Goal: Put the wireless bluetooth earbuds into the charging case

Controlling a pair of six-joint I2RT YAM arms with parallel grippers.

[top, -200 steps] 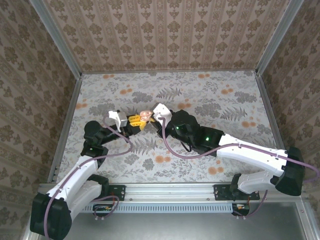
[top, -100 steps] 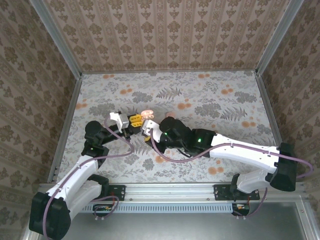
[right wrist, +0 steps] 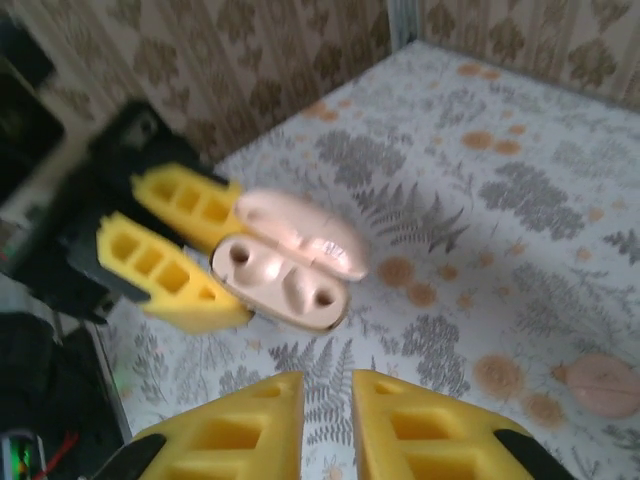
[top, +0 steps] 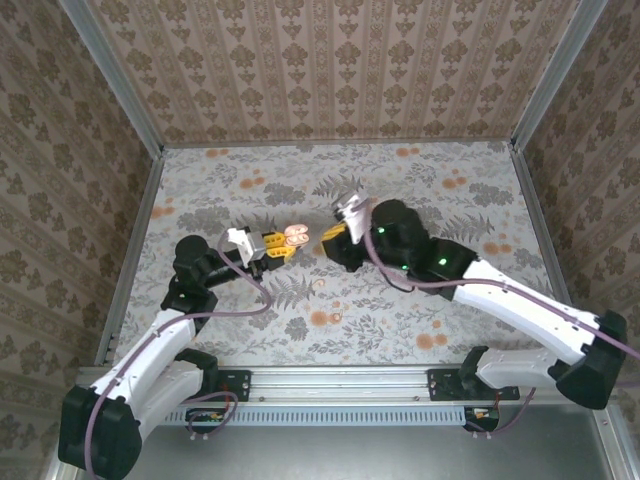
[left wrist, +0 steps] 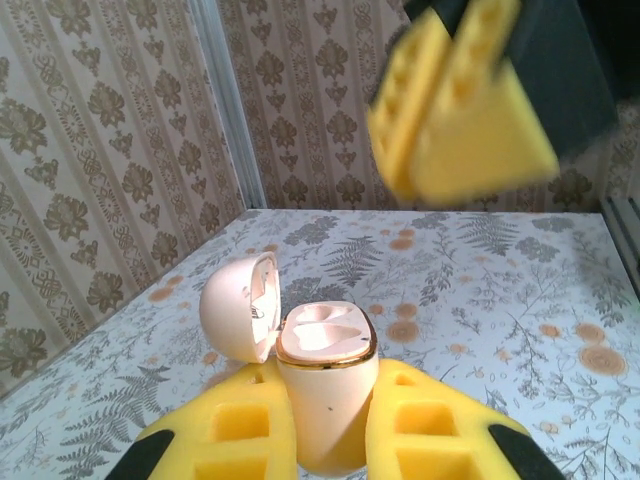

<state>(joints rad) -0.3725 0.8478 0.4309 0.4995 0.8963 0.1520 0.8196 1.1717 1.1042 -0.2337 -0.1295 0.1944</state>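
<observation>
So the left end effector point(top: 270, 243) is pinching the charging case point(right wrist: 285, 280) by its lower body, with the lid point(left wrist: 238, 305) flipped open to one side. Both sockets point(right wrist: 322, 296) look empty and face upward.

The right end effector point(right wrist: 327, 388) hovers close by, its fingers a narrow slit apart with nothing between them.

What matters imo: the case sits ahead of the right fingertips and a bit to their left, near but not touching. Its two sockets line up along the long axis, which runs diagonally across the line of that finger gap.

Off to that end effector's right, a small pinkish round thing point(right wrist: 600, 385) lies on the surface point(right wrist: 520, 200). Can't tell if it's an earbud. The right arm is the free one and the nearer to it, so I'd guess any pick is its job.
</observation>
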